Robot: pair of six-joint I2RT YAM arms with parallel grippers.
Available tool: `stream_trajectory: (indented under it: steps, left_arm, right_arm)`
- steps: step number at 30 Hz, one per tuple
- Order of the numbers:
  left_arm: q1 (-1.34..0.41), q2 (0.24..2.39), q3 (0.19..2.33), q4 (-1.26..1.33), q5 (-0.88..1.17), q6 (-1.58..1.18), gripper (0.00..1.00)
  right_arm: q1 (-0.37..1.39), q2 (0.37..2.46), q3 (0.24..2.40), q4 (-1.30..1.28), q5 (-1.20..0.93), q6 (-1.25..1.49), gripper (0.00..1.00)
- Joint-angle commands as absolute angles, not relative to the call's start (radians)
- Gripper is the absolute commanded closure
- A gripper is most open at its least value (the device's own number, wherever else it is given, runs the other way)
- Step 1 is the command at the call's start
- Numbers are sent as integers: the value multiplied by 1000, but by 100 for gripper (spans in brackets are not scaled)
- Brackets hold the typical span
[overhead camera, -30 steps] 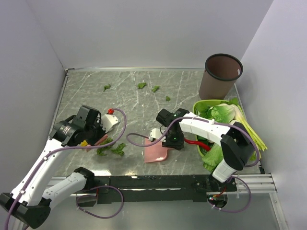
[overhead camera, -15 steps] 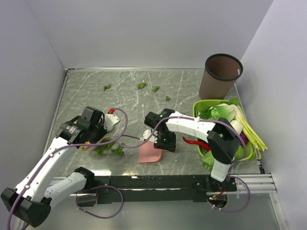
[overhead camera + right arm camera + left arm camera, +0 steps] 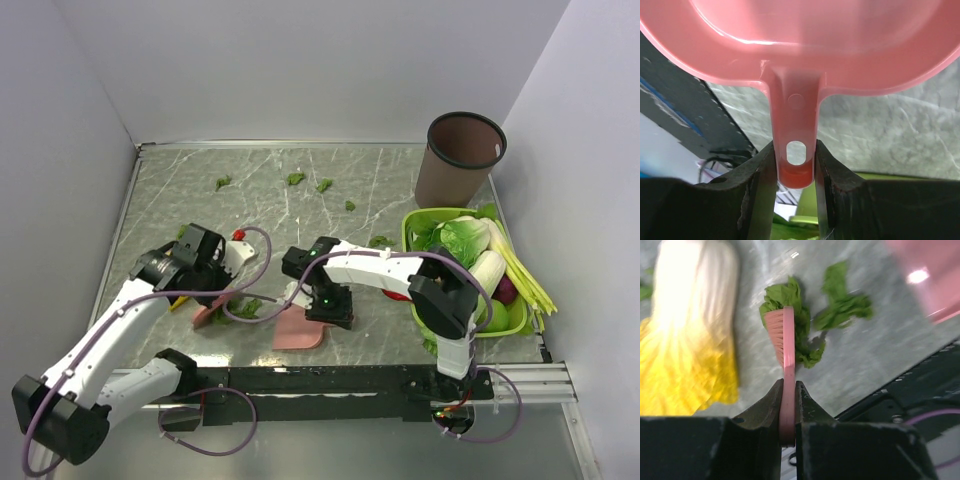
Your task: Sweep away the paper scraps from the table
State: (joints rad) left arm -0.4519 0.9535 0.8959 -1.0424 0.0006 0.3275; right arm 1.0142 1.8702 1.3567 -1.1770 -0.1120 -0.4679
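Left side first: the wall runs close beside the left arm, which is bent at the elbow and reaches in over the table (image 3: 180,190). The left gripper (image 3: 788,390) is clamped tight on a pink brush (image 3: 782,340). The brush's long axis runs straight out from the fingers, bristles facing the yellow-and-white cabbage (image 3: 690,330) lying just beside it. The brush tip sits in a clump of green paper scraps (image 3: 842,302), near the table's front edge and between the two arms.

Moving to centre, the pink dustpan (image 3: 298,330) lies just right of that clump, close to the black base plate at the near edge, so there's little room in front. The right gripper (image 3: 795,165) pinches the dustpan's handle by its end, and the pan spreads away from the fingers toward the near-left. The right arm folds back sharply from its base and stretches leftward, low over the table.

Further back, the far half of the table is open, with more paper scraps (image 3: 296,178) scattered well apart there. On the right it's crowded: a green basket (image 3: 415,222) of vegetables, and a brown bin (image 3: 460,160) in the far corner.
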Motion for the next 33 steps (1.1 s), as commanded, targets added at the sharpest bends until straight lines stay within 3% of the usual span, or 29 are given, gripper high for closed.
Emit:
stream_trajectory:
  steps: [1,5,13,23,29,33]
  left_arm:
    - [-453,1008,962,-1022,253,296,99]
    - [-454,1099,1035,-1014,323,326,99]
    - [-471,1261,1123,-1037,738,349,99]
    - [-471,1186,1207,-1017,618,285,99]
    - [-457,1169,1271,-994,646,287,99]
    - [-427,1190,1347,-1034,546,336,99]
  right_arm:
    - [1025,1925,1428,-1190,-156,-408,100]
    - [1025,1968,1480,-1190,-176,-388,100]
    - [1006,2013,1536,-1186,-201,-362,100]
    - [839,1836,1375,-1033,-252,-417,100]
    - [789,1810,1342,-922,-278,-462,100]
    - [759,1807,1353,-891,-285,-463,100]
